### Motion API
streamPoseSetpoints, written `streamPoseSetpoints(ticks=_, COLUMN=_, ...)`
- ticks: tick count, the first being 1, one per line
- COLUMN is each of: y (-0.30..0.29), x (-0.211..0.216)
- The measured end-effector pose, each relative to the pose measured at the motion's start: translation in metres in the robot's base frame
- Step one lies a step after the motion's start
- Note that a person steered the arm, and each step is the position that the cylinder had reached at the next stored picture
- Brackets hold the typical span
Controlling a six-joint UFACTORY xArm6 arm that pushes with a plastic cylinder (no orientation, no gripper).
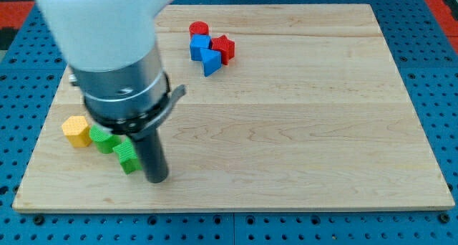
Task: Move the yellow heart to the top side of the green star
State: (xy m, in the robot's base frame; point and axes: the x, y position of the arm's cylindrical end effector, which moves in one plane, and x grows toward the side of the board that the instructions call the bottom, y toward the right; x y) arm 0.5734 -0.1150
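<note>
Our arm [100, 30] has a smooth white upper housing. Below it sits a dark grey cylindrical collar with a black clamp ring and protruding tab, narrowing into our straight black rod ending at my tip [157, 179].

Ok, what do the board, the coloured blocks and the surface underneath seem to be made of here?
The pale wooden board shows grain lines and plank seams, smooth matte finish. The yellow block, ribbed green block and red cylinder look like painted wood or plastic; I cannot tell which. The blue perforated surface looks like painted metal pegboard, from its regular holes.
</note>
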Motion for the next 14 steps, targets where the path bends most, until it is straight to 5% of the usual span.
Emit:
streamPoseSetpoints(ticks=3, y=-0.012, x=-0.023)
streamPoseSetpoints(ticks=4, y=0.056, x=-0.063)
streamPoseSetpoints(ticks=6, y=0.002, x=-0.196)
streamPoseSetpoints(ticks=8, y=-0.006, x=-0.278)
streamPoseSetpoints(ticks=11, y=-0.080, x=-0.255)
streamPoseSetpoints(ticks=12, y=-0.100, x=-0.278)
streamPoseSetpoints(ticks=14, y=-0.083, x=-0.204)
